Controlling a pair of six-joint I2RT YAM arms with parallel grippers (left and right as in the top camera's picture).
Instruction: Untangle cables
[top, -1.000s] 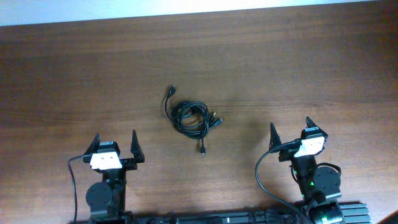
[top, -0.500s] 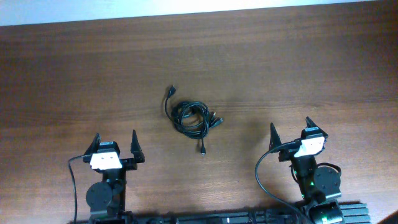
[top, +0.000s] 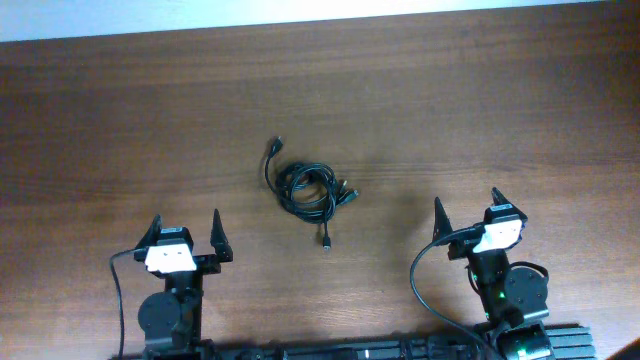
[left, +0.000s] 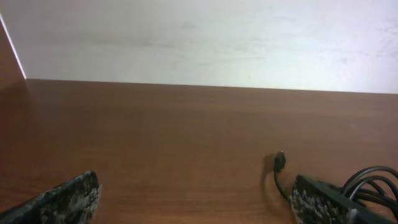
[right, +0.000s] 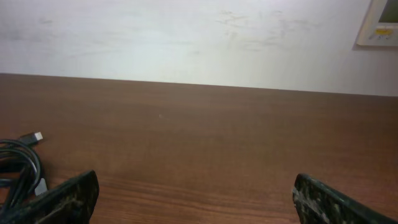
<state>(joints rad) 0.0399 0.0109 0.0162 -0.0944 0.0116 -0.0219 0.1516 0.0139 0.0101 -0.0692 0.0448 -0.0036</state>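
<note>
The cables (top: 308, 189) lie as a small black tangled coil in the middle of the wooden table, with loose plug ends sticking out up-left and down. In the left wrist view the cables (left: 367, 183) show at the lower right, behind the right fingertip. In the right wrist view the cables (right: 18, 165) sit at the lower left. My left gripper (top: 186, 225) stands open near the front left, well short of the coil. My right gripper (top: 466, 203) stands open at the front right, also apart from it. Nothing is between either pair of fingers.
The brown wooden table (top: 480, 100) runs back to a pale wall. A black rail (top: 360, 350) lies along the front edge between the two arm bases. A thick black wire (top: 425, 285) loops beside the right arm.
</note>
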